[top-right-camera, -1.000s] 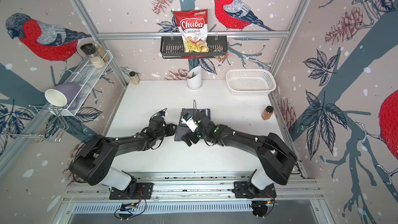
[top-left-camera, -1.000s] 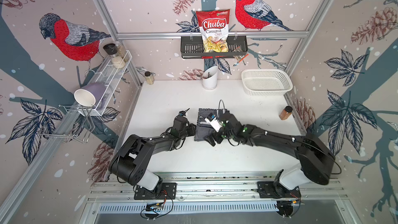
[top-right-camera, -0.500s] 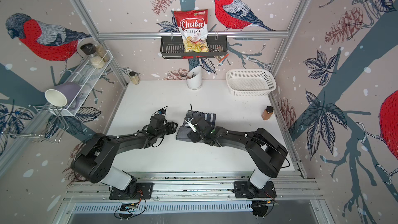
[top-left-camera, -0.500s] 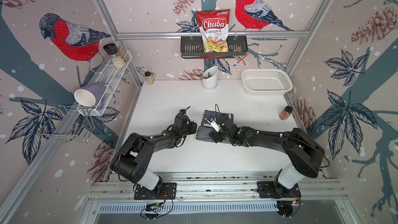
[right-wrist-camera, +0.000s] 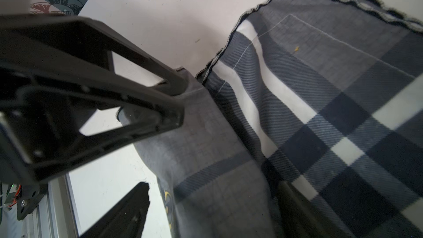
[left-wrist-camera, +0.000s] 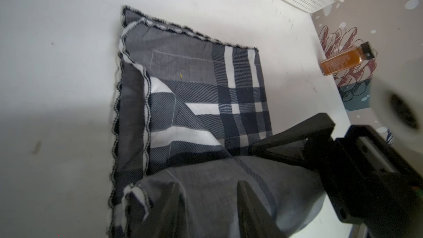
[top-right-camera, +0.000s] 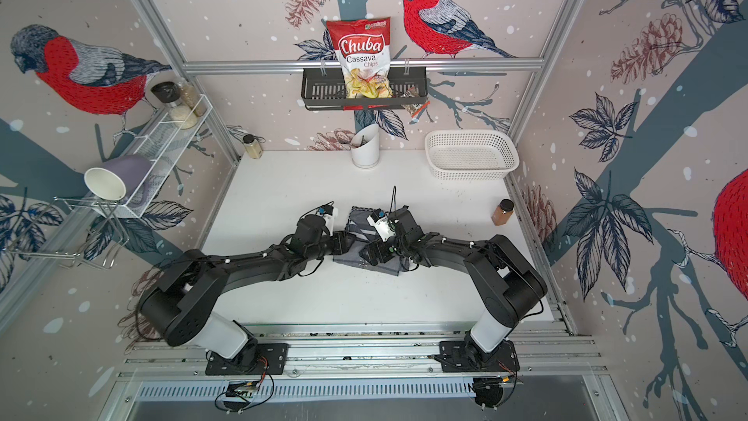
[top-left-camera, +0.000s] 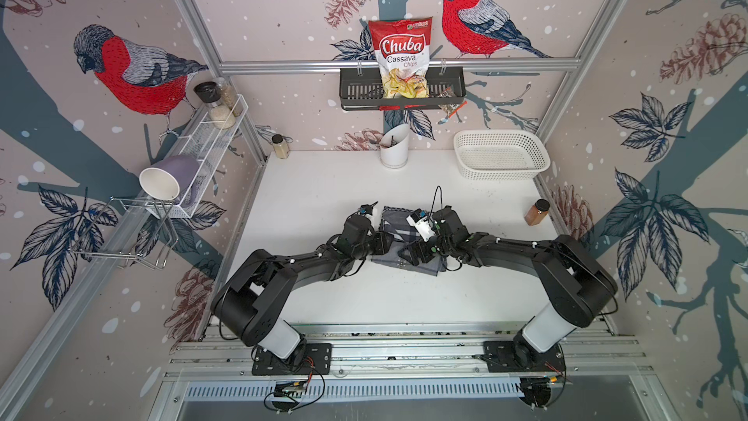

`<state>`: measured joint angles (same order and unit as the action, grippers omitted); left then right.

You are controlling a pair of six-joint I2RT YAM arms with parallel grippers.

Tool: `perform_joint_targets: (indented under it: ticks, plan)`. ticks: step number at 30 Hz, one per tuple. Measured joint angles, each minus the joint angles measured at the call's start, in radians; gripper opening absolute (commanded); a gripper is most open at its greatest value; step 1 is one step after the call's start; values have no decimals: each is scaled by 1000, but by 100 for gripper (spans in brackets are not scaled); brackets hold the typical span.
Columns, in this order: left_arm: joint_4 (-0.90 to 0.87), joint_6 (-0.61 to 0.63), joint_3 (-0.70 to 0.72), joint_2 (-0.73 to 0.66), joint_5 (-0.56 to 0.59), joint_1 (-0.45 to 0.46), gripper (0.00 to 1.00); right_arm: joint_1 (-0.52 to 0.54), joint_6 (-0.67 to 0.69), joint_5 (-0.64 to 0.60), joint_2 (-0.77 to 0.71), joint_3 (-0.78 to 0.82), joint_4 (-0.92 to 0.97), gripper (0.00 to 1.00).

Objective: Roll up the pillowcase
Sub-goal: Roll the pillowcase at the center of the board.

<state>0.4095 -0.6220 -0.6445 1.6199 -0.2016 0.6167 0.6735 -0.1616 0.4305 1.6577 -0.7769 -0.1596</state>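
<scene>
The pillowcase point(top-left-camera: 394, 223) lies mid-way across the worktop point(top-left-camera: 324, 196), its near part a fat roll and its far part flat, so roughly half seems left to roll. The left fingers point(left-wrist-camera: 174, 204) are closing on the roll's left end. The right fingers point(right-wrist-camera: 132, 209) straddle it, spread wide.

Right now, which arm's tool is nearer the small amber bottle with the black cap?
Right. The right tool is over the half of the grey plaid pillowcase that faces the small amber bottle; the left tool is at the cloth's opposite edge, farther off.
</scene>
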Motion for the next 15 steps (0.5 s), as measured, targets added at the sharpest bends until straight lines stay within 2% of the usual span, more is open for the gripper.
perform_joint_targets:
  ticks: [5,11,15]
  plan:
    - [29,-10,-22,110,9,3,42,-10,-36,4,9,0,-28,100]
    - [133,-5,-47,191,-6,3,40,-47,-111,9,-17,32,-74,100]
    - [153,20,-53,207,0,5,40,-129,-217,33,-49,86,-165,100]
